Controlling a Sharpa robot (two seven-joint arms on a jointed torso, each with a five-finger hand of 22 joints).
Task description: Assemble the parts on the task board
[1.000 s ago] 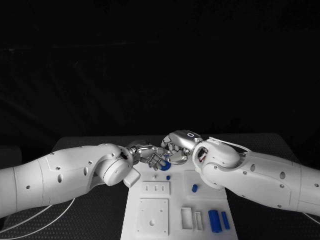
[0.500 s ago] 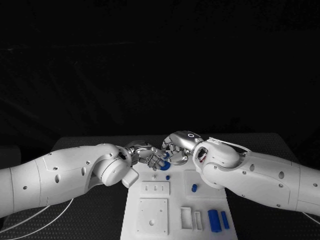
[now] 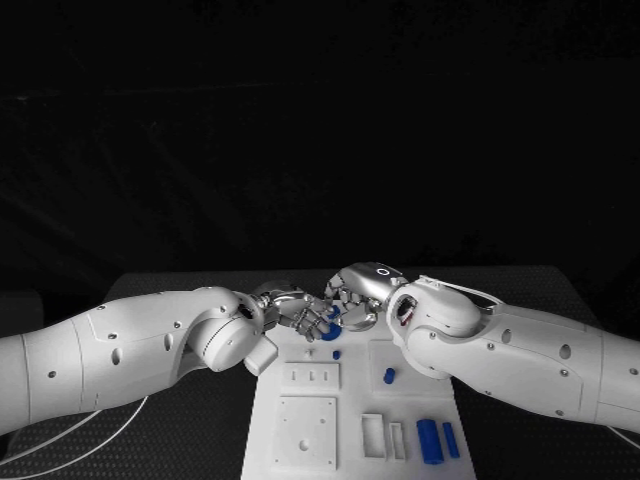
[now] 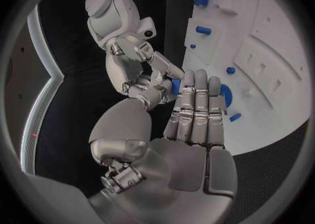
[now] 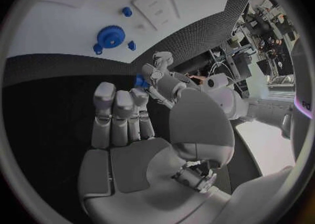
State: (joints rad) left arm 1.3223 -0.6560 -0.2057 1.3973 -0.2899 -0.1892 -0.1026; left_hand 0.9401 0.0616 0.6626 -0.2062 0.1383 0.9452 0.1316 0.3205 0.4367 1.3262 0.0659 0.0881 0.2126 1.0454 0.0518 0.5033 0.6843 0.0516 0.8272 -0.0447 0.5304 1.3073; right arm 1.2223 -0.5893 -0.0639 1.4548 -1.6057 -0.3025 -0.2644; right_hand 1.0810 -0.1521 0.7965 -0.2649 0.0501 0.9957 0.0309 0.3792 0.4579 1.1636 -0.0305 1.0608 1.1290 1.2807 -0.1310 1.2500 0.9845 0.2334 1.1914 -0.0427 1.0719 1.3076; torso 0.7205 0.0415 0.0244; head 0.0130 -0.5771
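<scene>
Both hands meet above the far end of the white task board (image 3: 306,440). In the left wrist view a small blue part (image 4: 176,85) sits held between the fingers of my right hand, at my left fingertips (image 4: 197,129). A fingertip of my right hand (image 4: 128,45) reaches down to it. The right wrist view shows the same blue part (image 5: 139,81) between my right hand (image 5: 125,129) and my left hand (image 5: 160,74). Whether the left hand grips it too is unclear. From the head, the part shows blue between the left hand (image 3: 294,312) and right hand (image 3: 356,300). A blue gear (image 3: 330,334) lies on the board under them.
Further blue parts rest on the board: a small peg (image 3: 336,354), another (image 3: 388,376), and two long pieces (image 3: 430,441) at the near right. White blocks stand beside them. Both forearms flank the board's far half.
</scene>
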